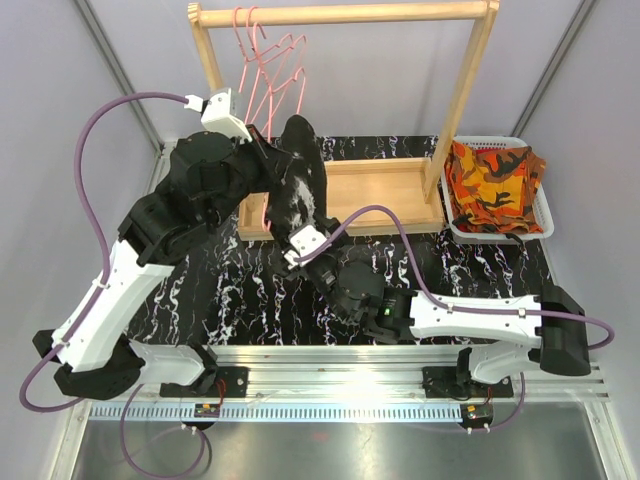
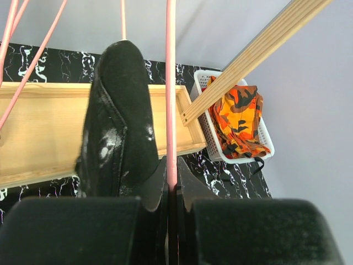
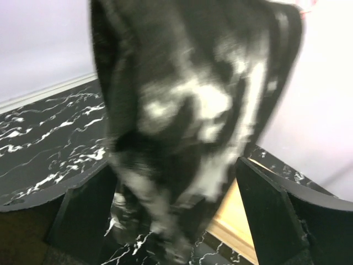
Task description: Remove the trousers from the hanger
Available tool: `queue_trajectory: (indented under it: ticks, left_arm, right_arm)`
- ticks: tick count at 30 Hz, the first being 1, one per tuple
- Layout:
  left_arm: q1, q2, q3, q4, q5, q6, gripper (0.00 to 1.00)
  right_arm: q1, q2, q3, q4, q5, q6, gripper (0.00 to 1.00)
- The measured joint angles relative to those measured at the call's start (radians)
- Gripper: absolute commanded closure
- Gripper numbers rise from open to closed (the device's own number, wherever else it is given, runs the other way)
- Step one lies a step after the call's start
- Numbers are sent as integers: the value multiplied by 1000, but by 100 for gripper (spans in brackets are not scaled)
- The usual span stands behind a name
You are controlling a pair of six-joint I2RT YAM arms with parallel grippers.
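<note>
status: my left fingers (image 2: 157, 190) are pressed together on the pink wire hanger (image 2: 171, 83), pinching one thin wire just below where the cloth hangs. my right fingers (image 3: 265, 215) are spread wide and pinch nothing.

location of the work item: the black speckled trousers (image 2: 118, 127) are draped over the hanger and hang down from it. their long axis runs roughly vertical, above the wooden tray (image 1: 375, 190) at the foot of the wooden rack (image 1: 340, 13).

key relation: in the right wrist view the lower part of the hanging cloth lies between my two spread fingers, one finger on each side. the view is blurred, so i cannot tell whether either finger touches the cloth. the right arm is the nearer free arm; the left arm is occupied with the hanger.

judgement: the next move calls for the right fingers to close on the cloth and draw it down and off the wire while the left holds the hanger fixed.

surroundings: spare hangers (image 1: 270, 60) hang on the rack rail beside the work. the rack's right post stands between the work and the white basket (image 1: 545, 215), which holds the camouflage trousers (image 1: 492, 185). the marbled table (image 1: 250, 300) lies below.
</note>
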Motion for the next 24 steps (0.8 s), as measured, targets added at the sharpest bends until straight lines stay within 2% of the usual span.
queue_trajectory:
  ticks: [4, 13, 19, 24]
  left_arm:
    - [-1, 2, 17, -15, -1, 1, 100]
    - [-1, 2, 36, -26, -8, 0, 100]
    - [-2, 2, 44, -26, -8, -12, 100]
    - [-8, 2, 49, -26, -8, -28, 100]
  right_arm:
    - [0, -16, -3, 13, 18, -12, 8]
    - [-23, -172, -40, -94, -61, 50, 8]
    - [-34, -149, -28, -152, -95, 95, 7]
    - [-34, -85, -24, -119, -82, 96, 9]
